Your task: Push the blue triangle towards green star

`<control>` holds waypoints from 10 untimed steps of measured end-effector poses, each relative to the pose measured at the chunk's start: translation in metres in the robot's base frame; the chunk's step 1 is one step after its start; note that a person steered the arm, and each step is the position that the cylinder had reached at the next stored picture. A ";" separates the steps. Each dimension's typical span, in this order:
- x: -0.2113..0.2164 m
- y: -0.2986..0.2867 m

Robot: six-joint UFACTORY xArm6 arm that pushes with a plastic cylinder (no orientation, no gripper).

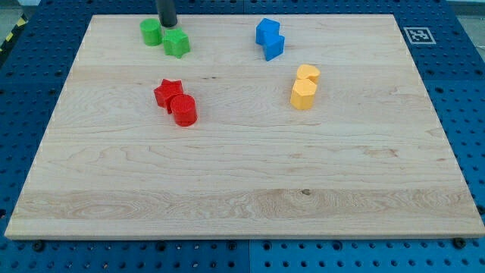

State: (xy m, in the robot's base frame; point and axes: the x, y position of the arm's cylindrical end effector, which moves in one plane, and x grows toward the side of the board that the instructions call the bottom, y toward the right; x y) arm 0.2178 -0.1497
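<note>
Two blue blocks touch near the view's top centre. The upper one (pixel 266 30) looks cube-like and the lower one (pixel 274 48) looks like the blue triangle, though their shapes are hard to make out. The green star (pixel 176 43) lies at the top left, with a green cylinder (pixel 151 32) just to its left. My dark rod comes down from the view's top edge. My tip (pixel 167 25) sits between the two green blocks, just above the green star and far to the left of the blue blocks.
A red star (pixel 167 92) and a red cylinder (pixel 183 111) touch at centre left. Two yellow blocks (pixel 305 86) touch at the right of centre. The wooden board (pixel 242 189) lies on a blue perforated table, with a marker tag (pixel 418 35) at its top right.
</note>
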 end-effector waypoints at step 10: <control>-0.016 0.230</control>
State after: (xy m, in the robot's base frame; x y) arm 0.2015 0.0805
